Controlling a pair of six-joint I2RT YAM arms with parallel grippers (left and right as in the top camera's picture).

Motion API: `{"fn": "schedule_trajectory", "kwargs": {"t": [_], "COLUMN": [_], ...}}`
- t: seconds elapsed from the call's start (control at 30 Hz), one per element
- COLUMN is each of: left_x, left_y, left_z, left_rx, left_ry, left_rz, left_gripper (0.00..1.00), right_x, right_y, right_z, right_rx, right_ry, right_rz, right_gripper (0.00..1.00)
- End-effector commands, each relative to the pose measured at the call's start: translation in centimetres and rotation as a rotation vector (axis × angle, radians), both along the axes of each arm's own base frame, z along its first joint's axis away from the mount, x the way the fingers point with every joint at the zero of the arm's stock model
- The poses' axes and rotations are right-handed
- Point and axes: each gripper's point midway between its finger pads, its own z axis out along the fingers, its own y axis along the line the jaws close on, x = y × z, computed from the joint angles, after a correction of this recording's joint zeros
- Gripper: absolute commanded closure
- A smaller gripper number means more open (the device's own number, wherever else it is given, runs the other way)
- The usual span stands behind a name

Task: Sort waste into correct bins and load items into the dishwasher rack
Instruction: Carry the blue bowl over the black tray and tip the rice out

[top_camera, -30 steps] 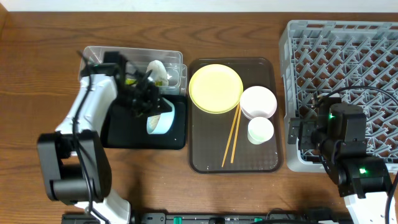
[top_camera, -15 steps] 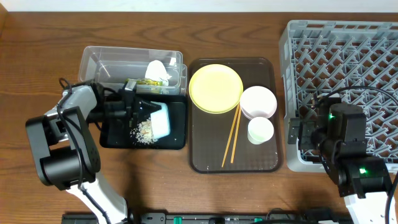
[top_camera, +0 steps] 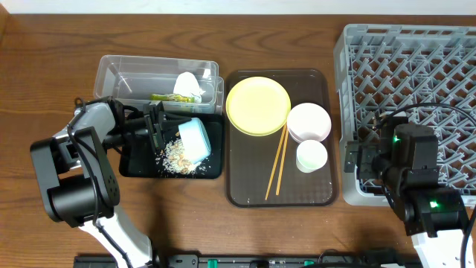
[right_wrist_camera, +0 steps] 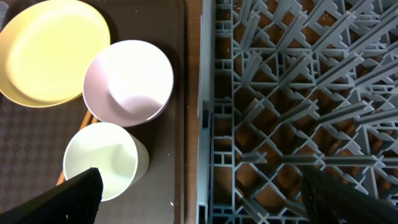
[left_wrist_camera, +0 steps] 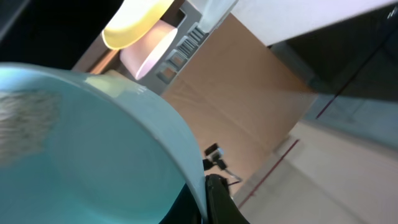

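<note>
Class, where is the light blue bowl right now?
Overhead, left side: the light blue bowl tipped over the black tray in the left tool, beside rice scraps.

Brown wooden table (top_camera: 44,74) with clear tub (top_camera: 134,74), black tray (top_camera: 137,168), brown serving tray (top_camera: 245,187), grey rack (top_camera: 346,89).

Light blue bowl (top_camera: 195,140) tipped sideways over whitish scraps (top_camera: 176,155) in the black tray (top_camera: 137,165), table's left half (napkin (top_camera: 186,80) and wrapper (top_camera: 169,97) in the clear tub (top_camera: 126,74) nearer the far edge). Yellow plate (top_camera: 257,106), pinkish bowl (top_camera: 309,122), cup (top_camera: 312,156) and chopsticks (top_camera: 279,160) lie mid-table; grey rack (top_camera: 405,52) at the right edge.
</note>
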Motion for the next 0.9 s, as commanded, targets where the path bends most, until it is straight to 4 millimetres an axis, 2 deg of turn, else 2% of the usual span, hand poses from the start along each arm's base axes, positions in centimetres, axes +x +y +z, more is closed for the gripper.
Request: {"fn": "schedule_trajectory", "kwargs": {"t": [0.0, 0.23, 0.3, 0.5, 0.57, 0.67, 0.73, 0.77, 0.87], "left_x": [0.2, 0.3, 0.5, 1.3, 1.3, 1.3, 1.3, 1.3, 1.0], "left_y": [0.2, 0.3, 0.3, 0.6, 0.6, 0.6, 0.6, 0.6, 0.5], "left_z": [0.3, 0.3, 0.3, 0.0, 0.0, 0.0, 0.0, 0.0, 0.1], "left_rx": [-0.074, -0.085, -0.071, 0.013, 0.019, 0.019, 0.018, 0.018, 0.005], "left_ry": [0.168, 0.212, 0.160, -0.145, -0.169, -0.168, -0.168, -0.167, -0.120], "left_rz": [0.028, 0.032, 0.030, 0.016, 0.014, 0.014, 0.014, 0.014, 0.016], "left_gripper": [0.93, 0.93, 0.93, 0.92, 0.84, 0.83, 0.84, 0.93, 0.94], "right_x": [0.2, 0.2, 0.2, 0.2, 0.2, 0.2, 0.2, 0.2, 0.1], "right_y": [0.1, 0.1, 0.1, 0.1, 0.1, 0.1, 0.1, 0.1, 0.1], "right_z": [0.8, 0.8, 0.8, 0.8, 0.8, 0.8, 0.8, 0.8, 0.7], "right_rx": [0.010, 0.010, 0.010, 0.009, 0.009, 0.009, 0.010, 0.010, 0.009], "right_ry": [-0.019, -0.019, -0.019, -0.015, -0.015, -0.015, -0.015, -0.014, -0.011], "right_rz": [-0.006, -0.006, -0.006, -0.006, -0.006, -0.006, -0.005, -0.005, -0.006], "right_gripper": [0.01, 0.01, 0.01, 0.01, 0.01, 0.01, 0.01, 0.01, 0.01]}}
